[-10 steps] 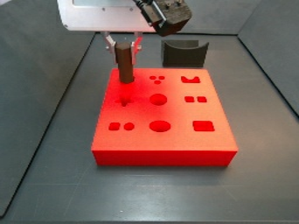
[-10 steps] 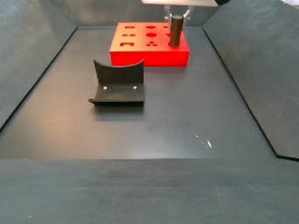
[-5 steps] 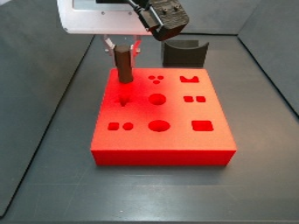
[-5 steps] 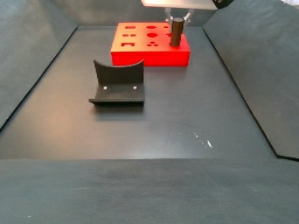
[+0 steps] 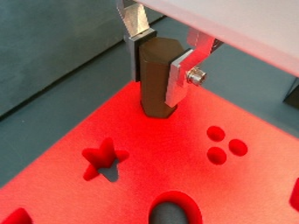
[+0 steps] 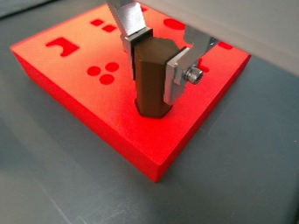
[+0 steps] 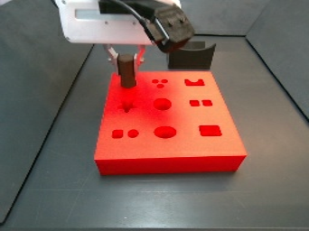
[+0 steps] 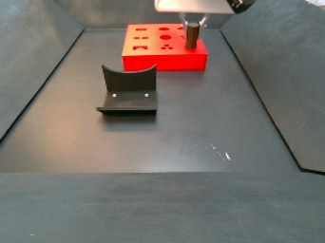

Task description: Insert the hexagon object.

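Wrist views both show gripper (image 5: pixel 162 59) clamped on hexagon object (image 5: pixel 156 77), silver fingers (image 6: pixel 179 70) pinching its upper flanks so the lower end stays free to enter a hole. Peg stands upright, long axis vertical, bottom end sunk into or touching red block (image 6: pixel 82 96) near its corner. Side view: red block (image 8: pixel 162 49) sits toward desk's far edge, fixture (image 8: pixel 127 92) mid-desk, apart.

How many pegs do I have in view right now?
1. The peg stands upright, clamped in the tool, its lower end at the block's top near a corner. Others could be hidden.
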{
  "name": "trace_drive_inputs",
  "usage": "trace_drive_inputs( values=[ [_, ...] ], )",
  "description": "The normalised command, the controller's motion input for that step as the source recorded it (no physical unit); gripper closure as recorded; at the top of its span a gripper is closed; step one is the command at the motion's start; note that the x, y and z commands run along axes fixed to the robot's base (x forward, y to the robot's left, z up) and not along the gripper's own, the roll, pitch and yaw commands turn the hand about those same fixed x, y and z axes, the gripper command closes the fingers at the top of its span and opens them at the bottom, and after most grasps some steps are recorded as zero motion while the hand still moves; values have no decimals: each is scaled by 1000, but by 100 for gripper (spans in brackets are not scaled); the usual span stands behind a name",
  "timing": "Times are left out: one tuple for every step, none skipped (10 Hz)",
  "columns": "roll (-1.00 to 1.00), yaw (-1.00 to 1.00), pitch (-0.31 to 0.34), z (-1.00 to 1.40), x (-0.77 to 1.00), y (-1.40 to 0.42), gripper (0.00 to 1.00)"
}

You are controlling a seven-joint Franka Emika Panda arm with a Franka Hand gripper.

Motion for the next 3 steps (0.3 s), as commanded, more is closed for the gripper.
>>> trace_drive_inputs(
  values=[
    [0, 0, 329, -557, 160, 0, 100],
    [1, 0, 189, -129, 123, 0, 100],
    [0, 0, 0, 0, 0, 0, 100]
  ],
)
